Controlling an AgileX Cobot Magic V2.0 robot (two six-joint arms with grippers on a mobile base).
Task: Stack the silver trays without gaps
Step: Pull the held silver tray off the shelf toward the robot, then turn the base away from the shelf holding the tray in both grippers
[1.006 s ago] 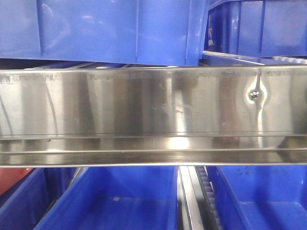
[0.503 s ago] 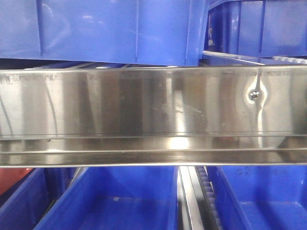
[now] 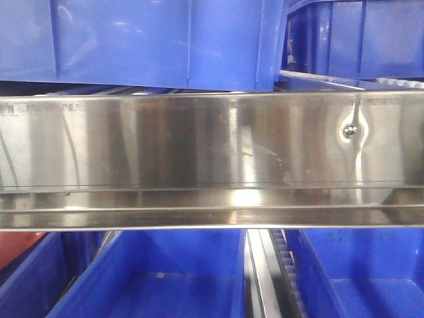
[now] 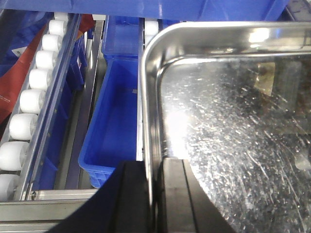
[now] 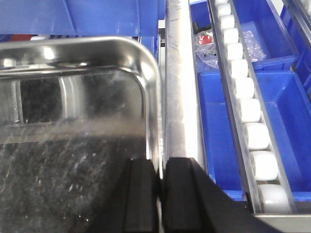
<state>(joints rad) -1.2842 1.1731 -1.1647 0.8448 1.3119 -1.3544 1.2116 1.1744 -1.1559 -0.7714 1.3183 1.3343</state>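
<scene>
Ahead of me: 1 steel rail (image 3: 199,142), horiz., w/ screw (image 3: 351,130). Blue bins (image 3: 146,40) above; lower bins (image 3: 172,278) (open tops) beneath. White roller tracks (image 4: 34,102) either side. Red sheet (image 4: 19,82) at my left. Glare on metal.

No writing can be read (faint marks on the steel rail (image 3: 199,146) blur).

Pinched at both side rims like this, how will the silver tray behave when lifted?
Likely stiff: the silver tray shows no bending between left claw and right claw. Probably slippery: polished steel, thin rim pinches.
</scene>
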